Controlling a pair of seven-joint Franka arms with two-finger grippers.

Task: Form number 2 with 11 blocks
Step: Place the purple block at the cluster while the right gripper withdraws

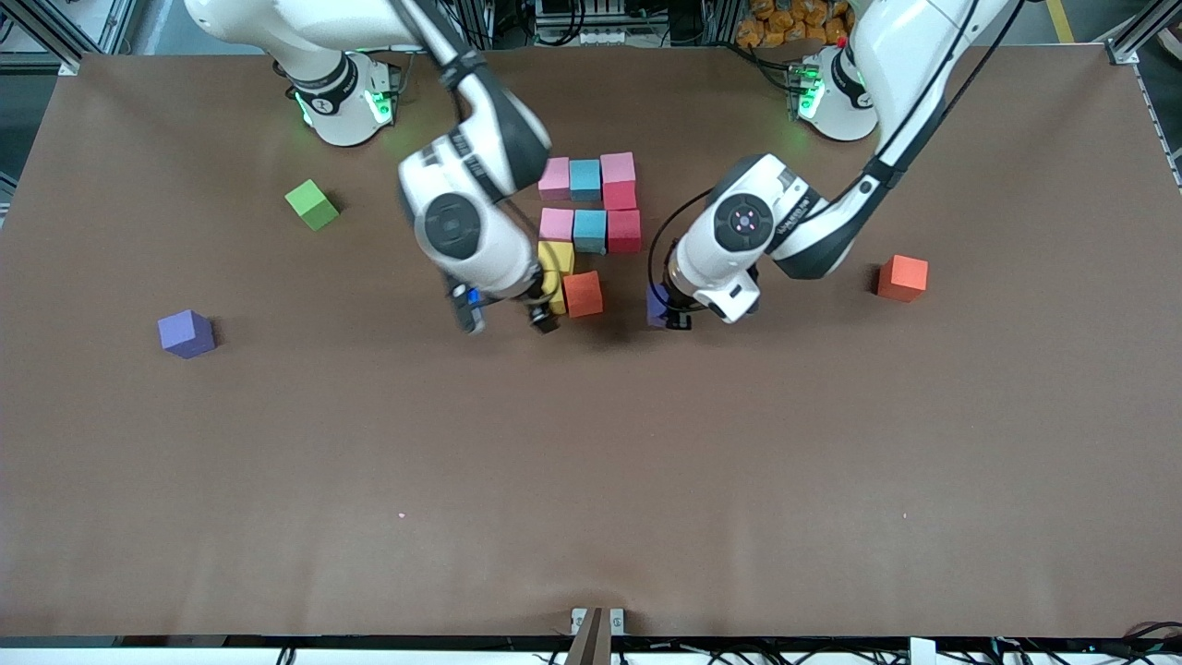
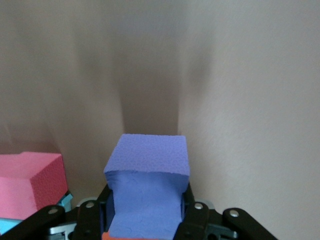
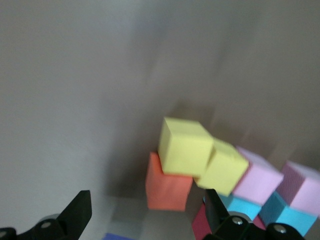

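Two arms: I have both over the mid surface (image 1: 591, 480), by the cluster.
Left pincer (image 1: 672, 319): clamped on a purple block (image 2: 147, 190); I see it well over the surface, beside the cluster on the left arm's end.
Right pincer (image 1: 506, 317): fingers spread wide, nothing in them; sits over the cluster's camera-side corner on the right arm's end.
Number 2 so far (image 1: 591, 226): pink-blue-pink row nearest the bases, red under the end pink, then pink-blue-red row, yellow blocks (image 3: 200, 155) below, orange block (image 1: 583, 294) beside them; all touching.
Loose blocks: 2nd purple (image 1: 186, 333) well off twd right arm's end; 2nd orange (image 1: 902, 278) twd left arm's end.
Green cube (image 1: 312, 204): apart, nr right arm's base.
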